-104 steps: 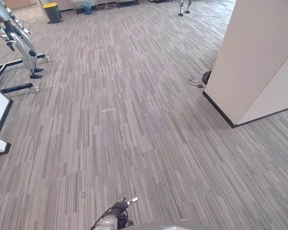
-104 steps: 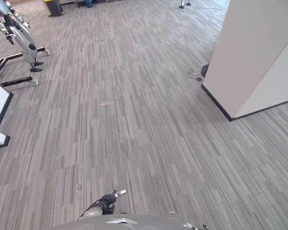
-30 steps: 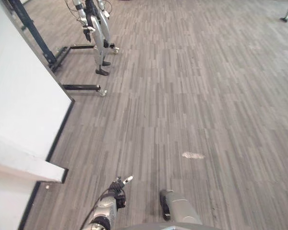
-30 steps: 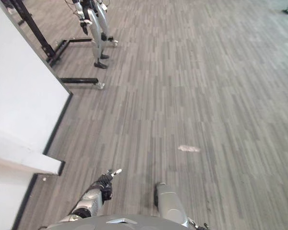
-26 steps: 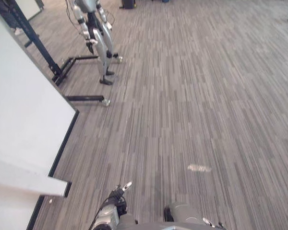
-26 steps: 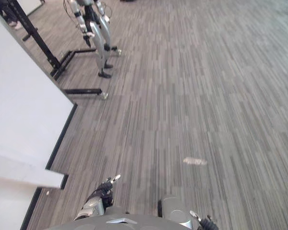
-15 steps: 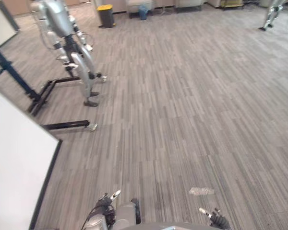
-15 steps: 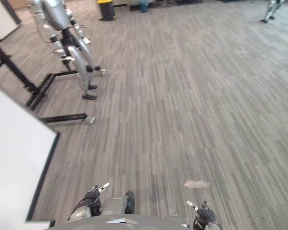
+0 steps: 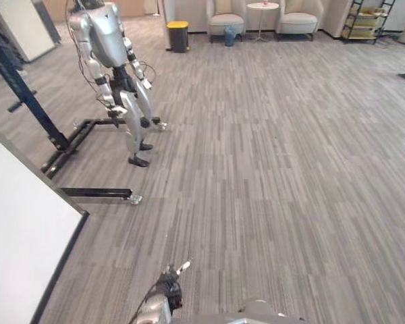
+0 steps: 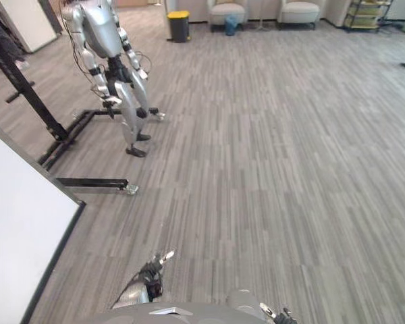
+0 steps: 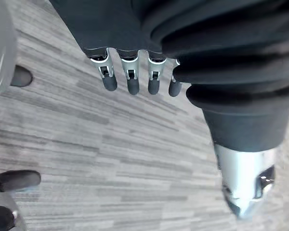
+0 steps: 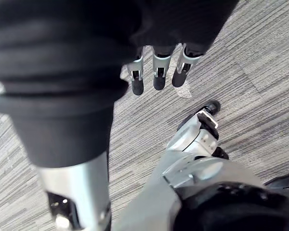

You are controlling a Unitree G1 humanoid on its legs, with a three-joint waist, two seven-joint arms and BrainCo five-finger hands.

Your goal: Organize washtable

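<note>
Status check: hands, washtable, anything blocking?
Left hand, right hand open, holding nothing. Carpet floor ahead. Parked humanoid on stand ahead-left, white panel close left.

the second humanoid point(image 9: 108, 37) is cut off above the shoulders by the top edge; the white panel point(image 9: 20, 236) runs off the left; the right robot hand point(image 10: 281, 315) is clipped at the bottom edge.

We see a floor point(image 9: 290, 169) of grey streaked strips, a silver-grey humanoid point(image 9: 105, 35) with a black stand point(image 9: 94, 193), a white panel point(image 9: 20, 236) edged black, a yellow-lidded bin point(image 9: 178, 37).
</note>
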